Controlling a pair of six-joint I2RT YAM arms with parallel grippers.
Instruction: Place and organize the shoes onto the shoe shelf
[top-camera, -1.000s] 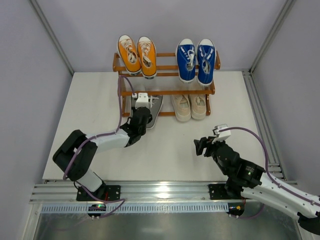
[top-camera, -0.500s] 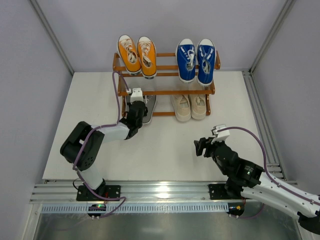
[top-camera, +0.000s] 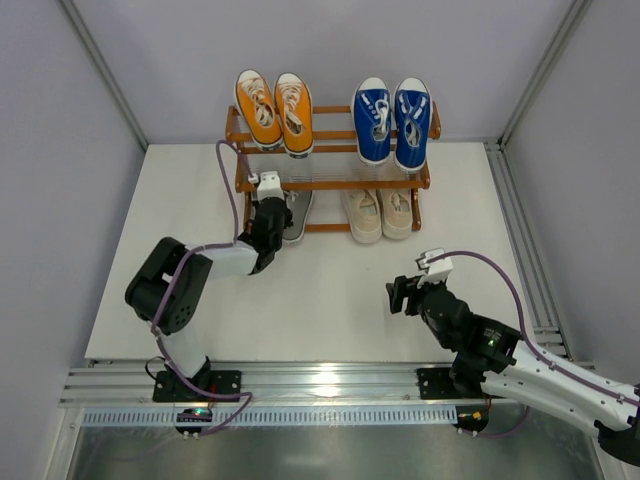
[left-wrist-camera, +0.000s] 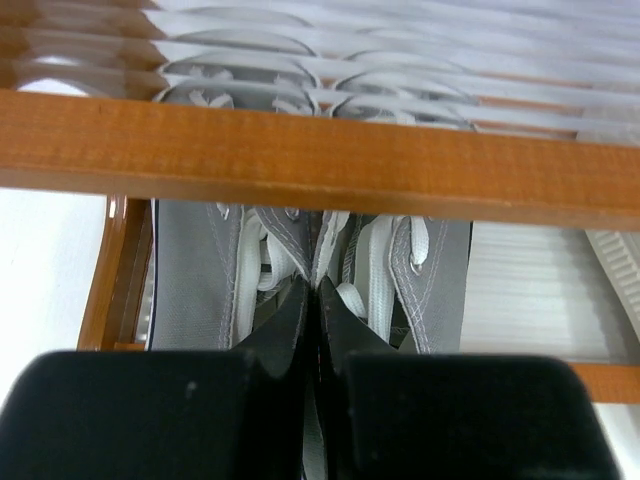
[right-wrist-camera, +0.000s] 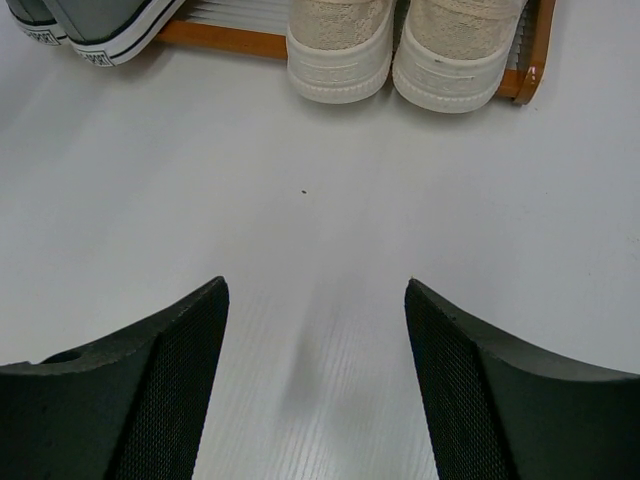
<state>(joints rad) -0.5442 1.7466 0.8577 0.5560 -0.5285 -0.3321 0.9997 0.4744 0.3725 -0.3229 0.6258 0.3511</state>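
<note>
light: bright, even | shadows: soft | glare: metal rail (top-camera: 325, 375) | blur: left wrist view soft

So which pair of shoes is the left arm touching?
The grey pair, bottom left, under the orange ones; the left gripper sits shut between those two shoes.

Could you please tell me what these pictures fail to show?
- Left wrist view: grey sneakers' middles, behind the shelf rail; heels, behind the shut left pincer.
- Top view: most of that pair, under the left arm.
- Right wrist view: cream sneakers' backs, cut off by the top edge.
</note>
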